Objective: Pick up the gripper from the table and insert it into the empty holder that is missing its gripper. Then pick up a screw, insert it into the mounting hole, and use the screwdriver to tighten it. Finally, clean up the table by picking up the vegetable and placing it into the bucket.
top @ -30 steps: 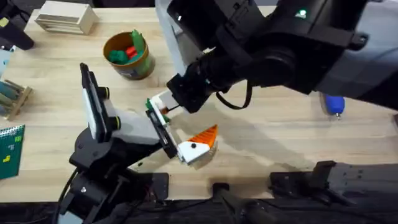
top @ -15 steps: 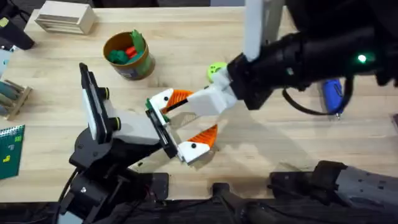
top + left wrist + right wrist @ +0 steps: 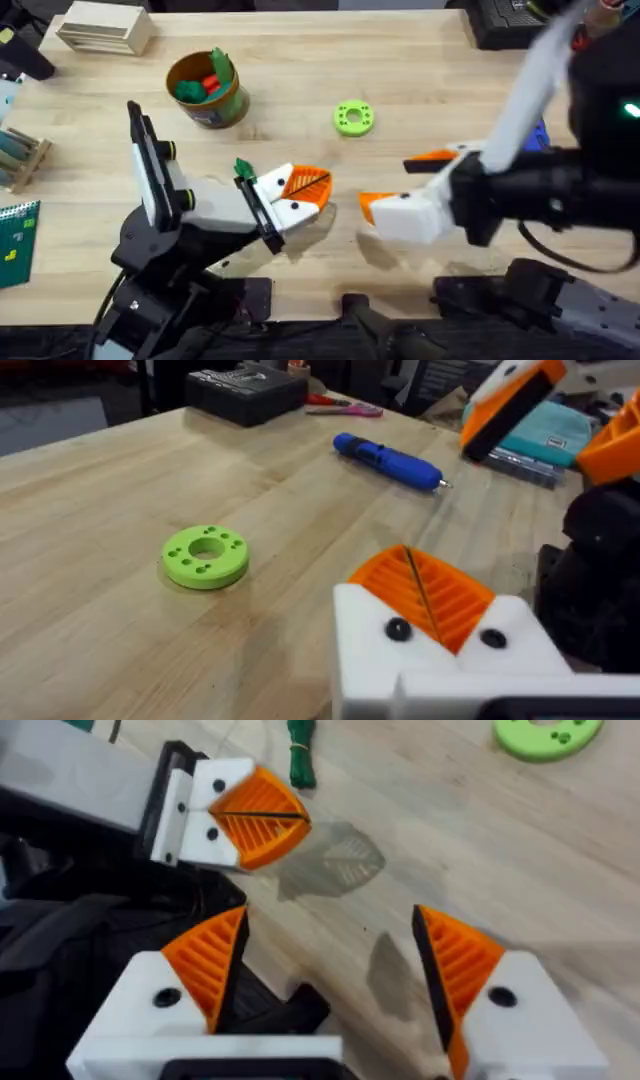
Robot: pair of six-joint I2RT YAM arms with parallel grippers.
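My left gripper is shut at the table's middle, empty. Both of its white holder blocks carry an orange wedge, pressed pad to pad; which one is the task's gripper I cannot tell. Dark screw heads sit in the blocks. My right gripper hangs open to its right, empty. The dark green vegetable lies just behind the left gripper. The blue screwdriver lies far right. The bucket stands back left.
A green ring lies behind the grippers. Green and red toys sit in the bucket. A pale wooden box stands at the back left, a black box and red scissors at the back right.
My right gripper has pulled away to the right from the left gripper's fingers and stands open. The left gripper has shut, its two orange wedges now together.
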